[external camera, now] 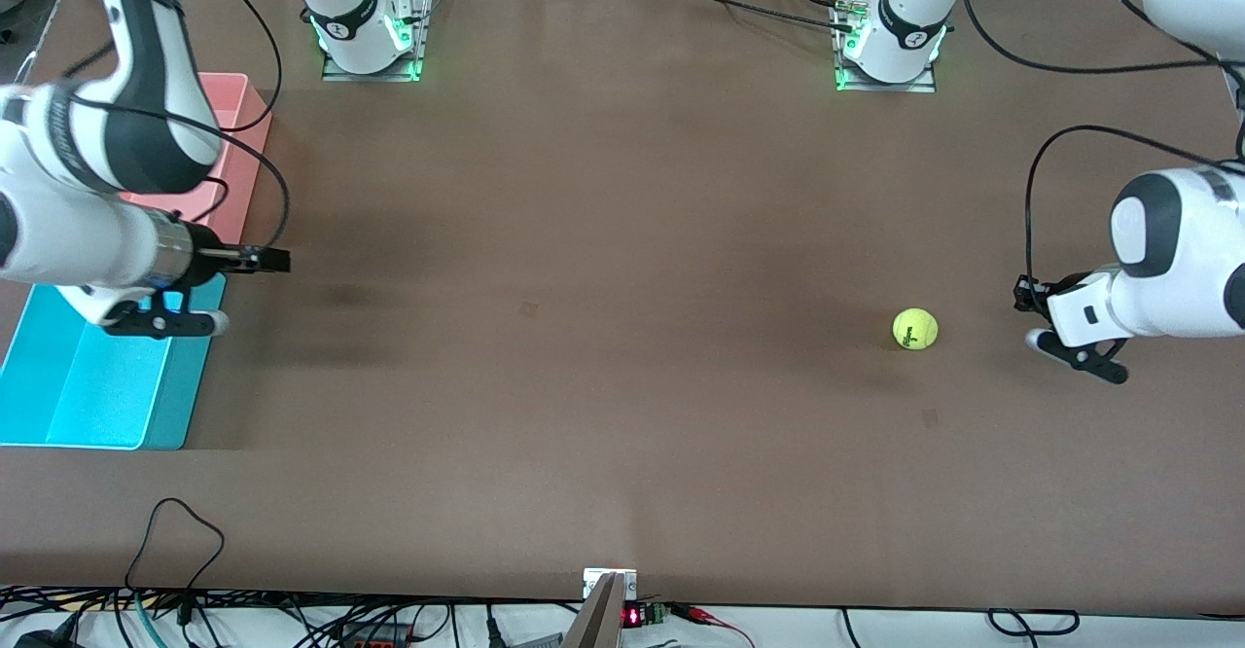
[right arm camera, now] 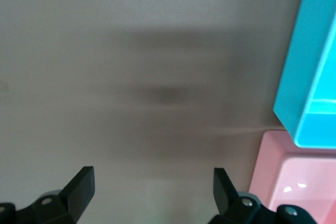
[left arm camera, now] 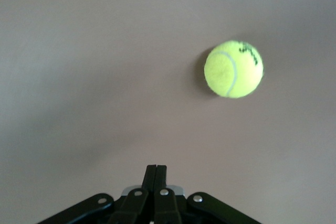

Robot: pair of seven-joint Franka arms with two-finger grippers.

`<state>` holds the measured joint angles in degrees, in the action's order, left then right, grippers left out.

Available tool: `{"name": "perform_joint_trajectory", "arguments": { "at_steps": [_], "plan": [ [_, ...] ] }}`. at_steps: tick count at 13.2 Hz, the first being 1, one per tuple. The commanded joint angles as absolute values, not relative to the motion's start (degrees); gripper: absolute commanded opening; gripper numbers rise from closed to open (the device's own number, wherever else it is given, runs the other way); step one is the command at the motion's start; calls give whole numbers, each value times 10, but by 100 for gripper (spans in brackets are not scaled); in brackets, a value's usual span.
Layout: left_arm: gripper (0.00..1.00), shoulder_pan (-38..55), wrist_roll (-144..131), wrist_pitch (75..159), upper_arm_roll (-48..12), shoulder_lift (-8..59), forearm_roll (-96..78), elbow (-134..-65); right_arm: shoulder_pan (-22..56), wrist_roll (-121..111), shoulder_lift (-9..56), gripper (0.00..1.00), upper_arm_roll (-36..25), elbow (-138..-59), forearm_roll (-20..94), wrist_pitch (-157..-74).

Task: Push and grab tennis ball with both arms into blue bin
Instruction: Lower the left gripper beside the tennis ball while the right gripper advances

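- One tennis ball (external camera: 915, 328) lies on the brown table (external camera: 622, 239), well apart from the blue bin (external camera: 97, 376).
- Left gripper (left arm camera: 156, 170), fingers pressed together, holds nothing near the ball.
- Right gripper (right arm camera: 153, 187), fingers spread, is beside the blue bin and pink bin (external camera: 233, 142).

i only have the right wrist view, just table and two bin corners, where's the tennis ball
Observer: The tennis ball lies on the table toward the left arm's end, away from the blue bin.
Operator: left gripper on it yet
Observer: No. The left gripper is shut, beside the ball, not touching it.
Operator: and mine
Observer: The right gripper is open, over the table beside the blue bin and the pink bin.
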<state>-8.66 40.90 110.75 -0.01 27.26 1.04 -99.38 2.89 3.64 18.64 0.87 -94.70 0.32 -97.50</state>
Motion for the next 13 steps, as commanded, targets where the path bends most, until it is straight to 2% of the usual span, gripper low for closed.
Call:
{"name": "perform_joint_trajectory", "arguments": {
  "at_steps": [1, 5, 8, 10, 13],
  "plan": [
    [0, -97, 606, 1132, -1, 317, 11, -983, 30, 31, 154, 100, 9, -1046, 8, -1044],
    [0, -98, 761, 1167, -3, 345, 11, -987, 32, 30, 122, 100, 9, -1170, 6, -1151],
    [0, -98, 871, 1258, -3, 356, 11, -1017, 33, 30, 109, 100, 9, -1238, 5, -1220],
    [0, -98, 892, 1288, -4, 354, 11, -1036, 33, 30, 109, 100, 9, -1265, 5, -1250],
    [0, -95, 892, 1284, -6, 343, 11, -1045, 40, 28, 119, 100, 9, -1271, 4, -1257]
  ]
}}
